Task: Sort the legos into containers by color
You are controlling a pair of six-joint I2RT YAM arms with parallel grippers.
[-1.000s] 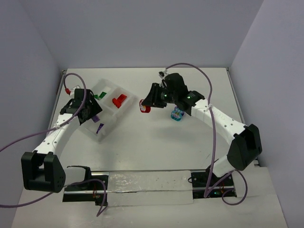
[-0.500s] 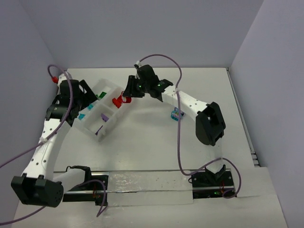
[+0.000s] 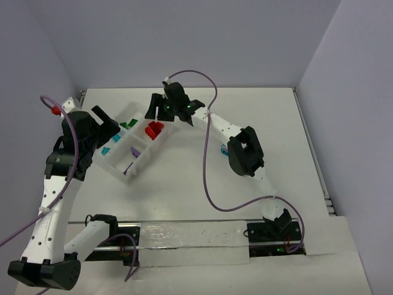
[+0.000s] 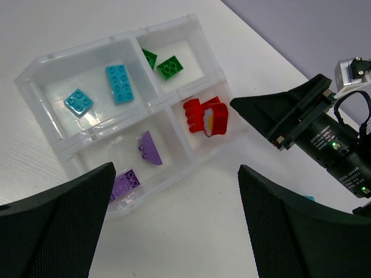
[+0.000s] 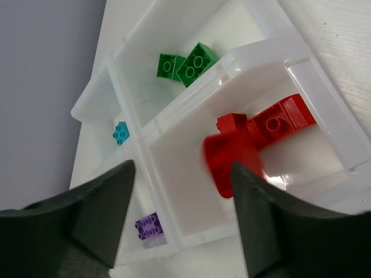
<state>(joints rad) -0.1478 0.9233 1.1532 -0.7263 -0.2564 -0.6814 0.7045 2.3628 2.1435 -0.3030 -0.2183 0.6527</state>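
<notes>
My right gripper [image 5: 181, 223] hangs with fingers apart over the red compartment of the tray [image 5: 174, 110], where the red bricks [image 5: 255, 142] lie with their own color. My left gripper [image 4: 174, 231], also spread and holding nothing, sits high, I judge to leave room.

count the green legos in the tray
2. Both lie in one corner compartment of the tray: one green lego near its middle, the second green lego beside it, against the divider. None appears hidden.
</notes>
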